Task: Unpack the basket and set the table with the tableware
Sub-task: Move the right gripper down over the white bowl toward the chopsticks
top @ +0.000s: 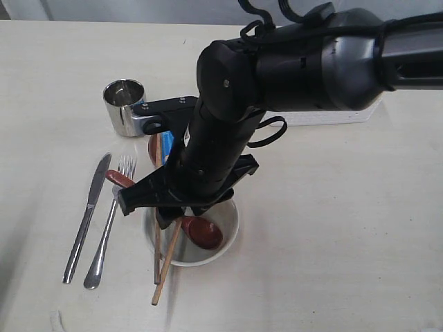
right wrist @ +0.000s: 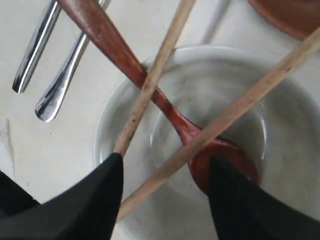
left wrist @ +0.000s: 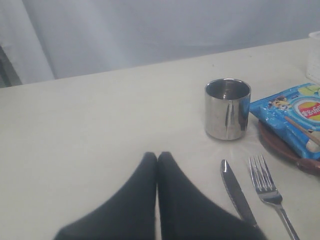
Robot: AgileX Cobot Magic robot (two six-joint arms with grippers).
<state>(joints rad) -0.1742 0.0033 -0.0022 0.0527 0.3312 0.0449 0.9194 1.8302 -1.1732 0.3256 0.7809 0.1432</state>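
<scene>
My right gripper (right wrist: 166,160) hangs open over the white bowl (top: 225,238), above its rim. In the bowl lies the reddish-brown spoon (right wrist: 115,45), with two wooden chopsticks (right wrist: 250,97) crossing it. One chopstick runs between the fingers; one fingertip (right wrist: 112,170) meets the other chopstick's end. The knife (top: 86,214) and fork (top: 111,221) lie side by side on the table (top: 332,228) left of the bowl. The steel cup (top: 124,107) stands behind them. The white basket (top: 332,116) shows behind the arm. My left gripper (left wrist: 157,156) is shut and empty above bare table.
A blue chips packet (left wrist: 295,117) lies on the round brown plate (left wrist: 280,145) between cup and bowl. The right arm (top: 277,69) spans the scene from the upper right and hides most of the basket and plate.
</scene>
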